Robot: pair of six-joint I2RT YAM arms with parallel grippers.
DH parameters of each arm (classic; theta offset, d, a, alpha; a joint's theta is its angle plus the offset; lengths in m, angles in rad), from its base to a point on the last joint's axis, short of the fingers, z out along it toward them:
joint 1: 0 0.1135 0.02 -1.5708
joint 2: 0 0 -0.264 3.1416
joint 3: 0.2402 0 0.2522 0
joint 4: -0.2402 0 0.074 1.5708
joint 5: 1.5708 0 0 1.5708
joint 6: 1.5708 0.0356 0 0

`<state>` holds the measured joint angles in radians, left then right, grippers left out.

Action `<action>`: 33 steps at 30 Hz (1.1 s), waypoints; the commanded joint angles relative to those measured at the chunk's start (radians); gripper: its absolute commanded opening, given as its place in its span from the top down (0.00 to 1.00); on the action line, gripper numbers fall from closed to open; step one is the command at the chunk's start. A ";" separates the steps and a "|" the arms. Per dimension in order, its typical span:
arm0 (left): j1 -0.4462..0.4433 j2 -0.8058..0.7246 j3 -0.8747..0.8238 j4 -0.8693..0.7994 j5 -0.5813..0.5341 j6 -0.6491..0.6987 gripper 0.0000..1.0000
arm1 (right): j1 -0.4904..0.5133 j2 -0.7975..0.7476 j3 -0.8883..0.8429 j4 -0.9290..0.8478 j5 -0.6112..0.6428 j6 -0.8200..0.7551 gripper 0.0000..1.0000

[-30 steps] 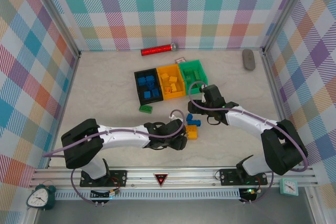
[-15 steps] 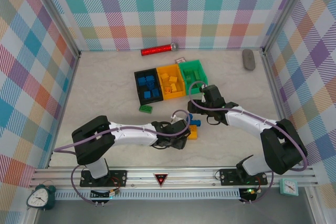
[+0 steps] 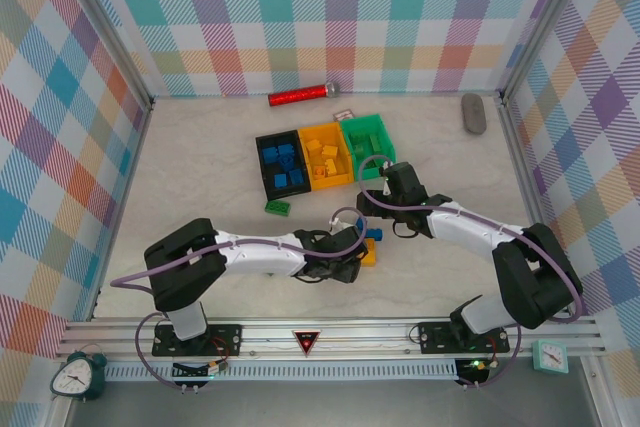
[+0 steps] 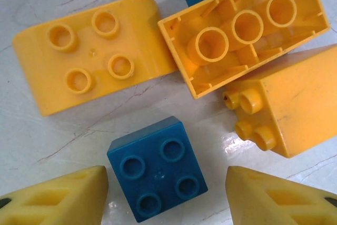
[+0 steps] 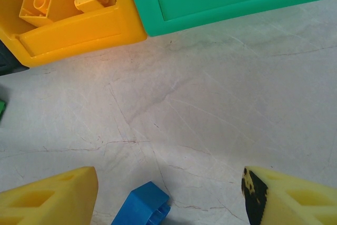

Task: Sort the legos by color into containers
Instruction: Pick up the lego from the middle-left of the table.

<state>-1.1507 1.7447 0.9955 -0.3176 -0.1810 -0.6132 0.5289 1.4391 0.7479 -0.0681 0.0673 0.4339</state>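
- Top external: the loose legos (image 3: 368, 242) lay on the table (image 3: 200, 167), at 5 o'clock from the black bin (image 3: 280, 165). The left hand (image 3: 352, 247) was over them.
- Left wrist: the left hand (image 4: 167, 196) was apart, straddling a square blue lego (image 4: 157, 168) that had no long axis.
- Right wrist: the right hand (image 5: 171, 198) was apart and empty, with the orange bin (image 5: 79, 30) at 11 o'clock. No writing was legible.

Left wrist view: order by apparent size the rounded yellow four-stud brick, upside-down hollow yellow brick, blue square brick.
Largest, too alike to rank: rounded yellow four-stud brick, upside-down hollow yellow brick.
Smallest: blue square brick.
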 commanded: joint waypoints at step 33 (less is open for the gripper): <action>-0.015 -0.008 0.076 -0.145 -0.180 -0.086 0.73 | -0.007 0.009 -0.001 0.009 0.002 -0.002 0.27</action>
<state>-1.1572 1.7947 1.0817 -0.4511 -0.3099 -0.6956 0.5289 1.4391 0.7479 -0.0681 0.0685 0.4335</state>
